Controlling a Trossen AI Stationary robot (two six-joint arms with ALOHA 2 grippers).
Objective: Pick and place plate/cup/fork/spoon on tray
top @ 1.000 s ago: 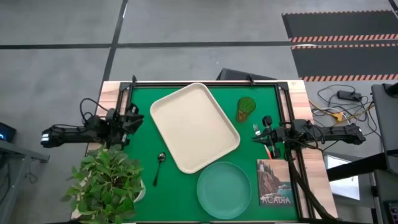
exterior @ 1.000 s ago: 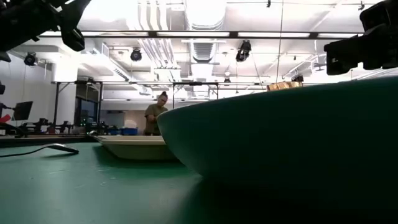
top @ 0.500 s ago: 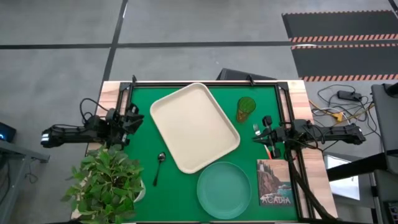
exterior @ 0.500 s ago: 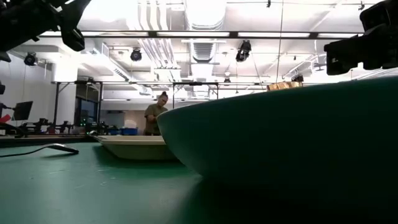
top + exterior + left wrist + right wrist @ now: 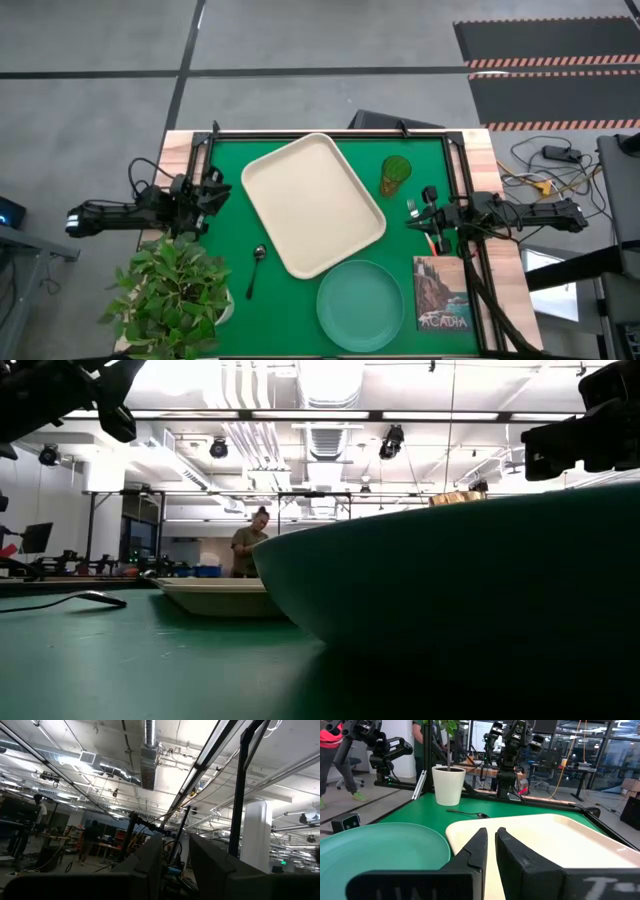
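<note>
Both arms idle at the desk's sides, nothing loaded on the tray.

In the high view, nearest the bottom edge, the plate (image 5: 361, 305) lies on the green desk (image 5: 225, 225) beside the Acadia book (image 5: 441, 293), with the potted plant (image 5: 172, 288) at lower left. Just above, the spoon (image 5: 255, 267) rests left of the tray's lower corner. At mid-frame the left hand (image 5: 215, 189) waits at the desk's left edge, its fingers nearly together, and the right hand (image 5: 414, 217) sits at the right edge, fingers nearly together, with the fork (image 5: 432, 241) under it. The tray (image 5: 312, 203) lies tilted at centre. Farthest, toward upper right, stands the cup (image 5: 395, 174).
</note>
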